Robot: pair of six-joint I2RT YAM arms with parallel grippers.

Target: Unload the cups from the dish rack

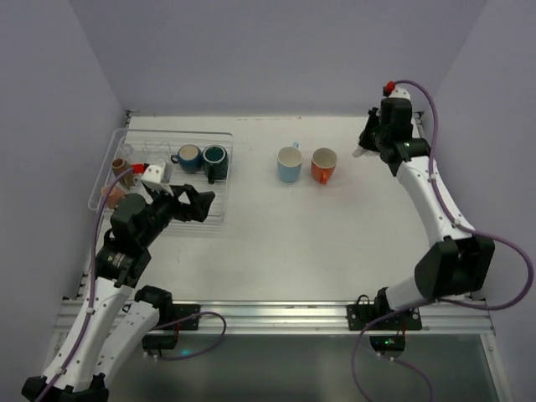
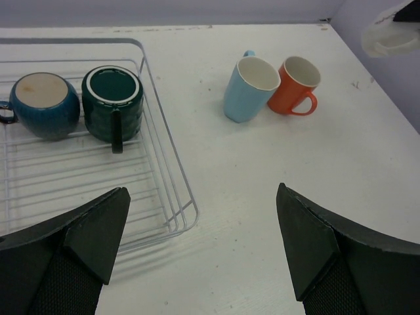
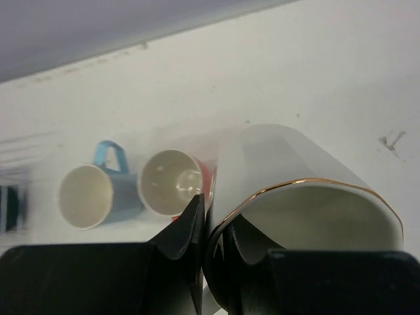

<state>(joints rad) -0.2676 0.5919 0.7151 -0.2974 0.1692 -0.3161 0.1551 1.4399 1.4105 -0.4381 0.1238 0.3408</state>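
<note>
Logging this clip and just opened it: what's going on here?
The right hand grips a white cup by its wall, raised at the table's far right. The left hand hangs open and empty above the rack's corner. A blue cup and an orange cup stand on the table; a navy cup and a teal cup sit in the rack.
</note>
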